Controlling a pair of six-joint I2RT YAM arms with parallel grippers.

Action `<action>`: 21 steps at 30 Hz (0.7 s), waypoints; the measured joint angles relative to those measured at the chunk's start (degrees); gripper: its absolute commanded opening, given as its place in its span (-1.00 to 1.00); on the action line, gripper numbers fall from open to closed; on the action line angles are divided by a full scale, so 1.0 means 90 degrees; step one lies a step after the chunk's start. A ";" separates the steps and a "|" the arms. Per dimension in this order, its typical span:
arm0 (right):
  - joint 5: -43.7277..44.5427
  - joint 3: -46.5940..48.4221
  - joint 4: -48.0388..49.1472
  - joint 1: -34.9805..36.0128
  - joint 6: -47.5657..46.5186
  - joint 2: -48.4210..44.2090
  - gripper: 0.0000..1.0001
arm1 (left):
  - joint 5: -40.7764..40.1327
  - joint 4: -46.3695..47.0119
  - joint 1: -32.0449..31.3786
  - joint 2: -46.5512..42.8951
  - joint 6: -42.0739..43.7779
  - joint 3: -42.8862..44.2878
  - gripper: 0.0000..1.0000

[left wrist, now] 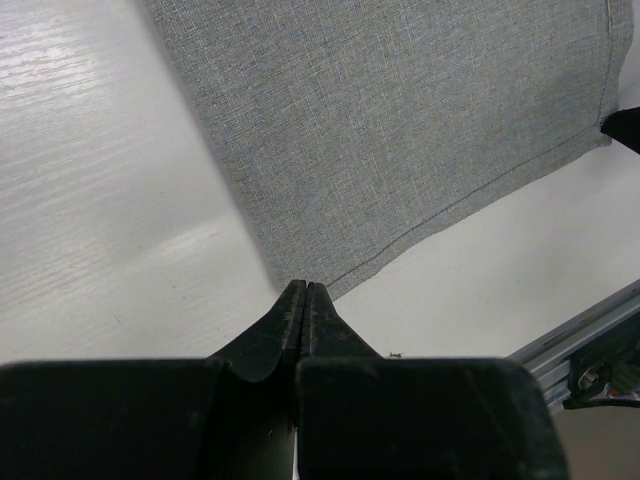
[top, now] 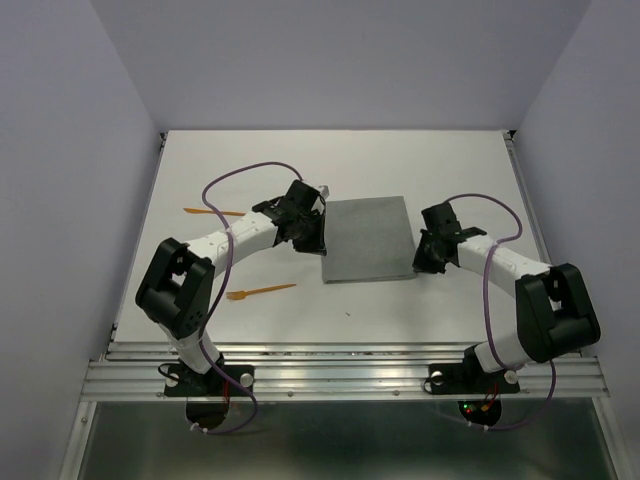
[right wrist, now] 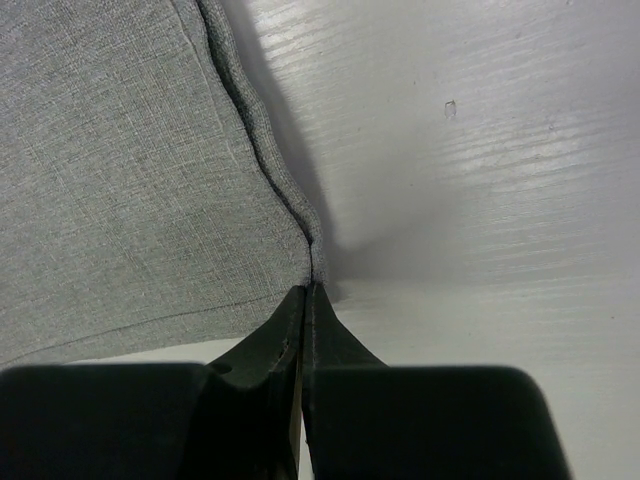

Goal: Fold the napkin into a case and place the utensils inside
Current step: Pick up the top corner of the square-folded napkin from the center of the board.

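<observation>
The grey napkin (top: 370,240) lies flat as a rectangle in the middle of the table, and its right edge shows two layers (right wrist: 262,150). My left gripper (top: 321,246) is at its left edge, and its jaws are pressed together on nothing, above the table. My right gripper (top: 419,262) is at the near right corner, shut on the cloth's edge (right wrist: 311,290). Two orange utensils lie left of the napkin: a fork (top: 262,291) near the left arm and a second piece (top: 213,212) farther back. No case shows.
The white table (top: 470,170) is boxed in by pale walls at the left, back and right. A metal rail (top: 340,365) runs along the near edge where both arm bases are bolted. Purple cables loop over each arm.
</observation>
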 measured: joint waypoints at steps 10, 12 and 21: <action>-0.0141 0.0114 -0.0083 0.0000 -0.0022 -0.0090 -0.99 | 0.0000 -0.0002 0.0017 0.0000 0.0019 0.0000 -1.00; -0.0206 0.0253 -0.0119 0.0012 -0.0022 -0.0092 -0.99 | 0.0010 -0.0007 0.0068 0.0000 0.0034 0.0002 -1.00; -0.0335 0.1367 -0.0051 0.0425 -0.0019 0.0403 -0.99 | 0.0058 -0.0216 0.0775 -0.0260 0.0158 0.0119 -1.00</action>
